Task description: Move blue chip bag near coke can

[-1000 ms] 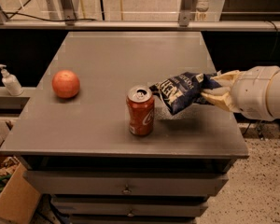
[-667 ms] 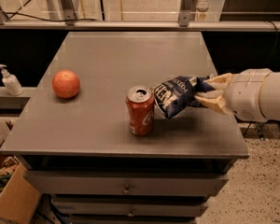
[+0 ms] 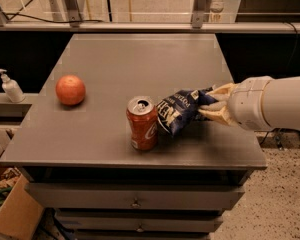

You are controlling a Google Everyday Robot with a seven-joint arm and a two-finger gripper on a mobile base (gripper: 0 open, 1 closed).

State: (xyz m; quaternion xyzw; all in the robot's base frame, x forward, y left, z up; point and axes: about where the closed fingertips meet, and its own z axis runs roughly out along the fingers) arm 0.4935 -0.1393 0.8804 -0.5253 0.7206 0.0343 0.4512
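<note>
Shows the blue chip bag (image 3: 179, 113) just to the right of the coke can (image 3: 142, 124), crumpled and tilted, with its left edge close against the can's side. Touching or barely apart, cannot tell. Cannot tell either whether the bag's lower edge rests on the grey surface (image 3: 140, 59) or hangs just above it.

Pinches the bag's right end between the cream fingers (image 3: 217, 115) of the gripper (image 3: 206, 105), which reaches in from the right over the surface's front right part. Leaves the can upright near the front edge, silver top and pull tab facing up.

Looks nearly done as a task: bag already beside the can, so the carrying seems finished. Probably remaining: setting the bag fully down, spreading the fingers, and drawing the gripper back to the right without nudging the can over.

Farther out, has an orange-red round fruit (image 3: 70, 90) well apart on the left of the surface and a white pump bottle (image 3: 11, 86) on a ledge beyond the left edge. Below, drawers (image 3: 135, 203) and a cardboard box (image 3: 17, 214) on the floor.
</note>
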